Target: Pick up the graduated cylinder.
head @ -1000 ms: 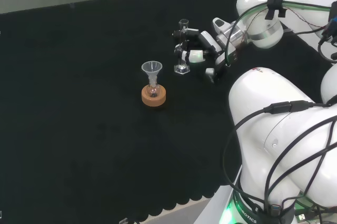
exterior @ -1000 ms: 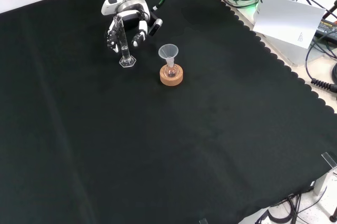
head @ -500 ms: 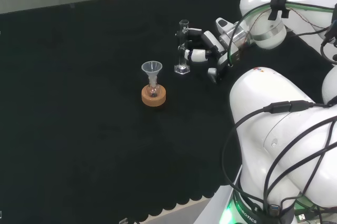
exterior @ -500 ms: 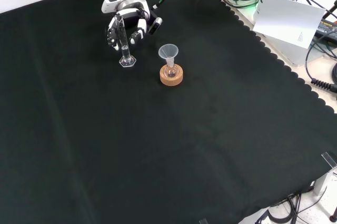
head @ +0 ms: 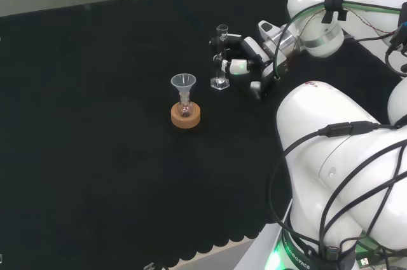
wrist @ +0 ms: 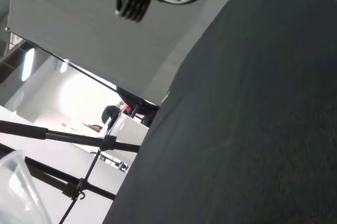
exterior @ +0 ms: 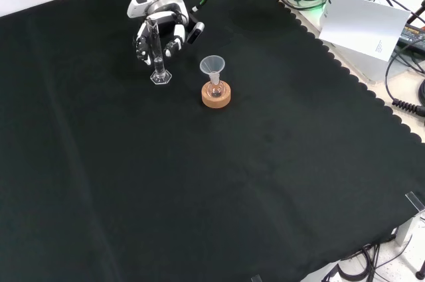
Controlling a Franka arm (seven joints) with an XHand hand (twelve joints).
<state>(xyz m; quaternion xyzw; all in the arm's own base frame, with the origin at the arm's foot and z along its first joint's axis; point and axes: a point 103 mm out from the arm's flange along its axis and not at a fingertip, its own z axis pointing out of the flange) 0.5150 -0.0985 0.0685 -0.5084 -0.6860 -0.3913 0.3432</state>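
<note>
- I see the tall clear glass graduated cylinder (exterior: 157, 56) upright left of centre near the back of the black cloth worktop (exterior: 219, 182) in the front view, its hexagonal foot seemingly on or just above the cloth
- My black and white hand (exterior: 161, 33) has its fingers curled round the cylinder's upper part, I judge to keep it upright for lifting
- A clear funnel (exterior: 212, 66) sits in a small flask on a cork ring stand (exterior: 216, 96) just right of it, so I'd lift straight up
</note>
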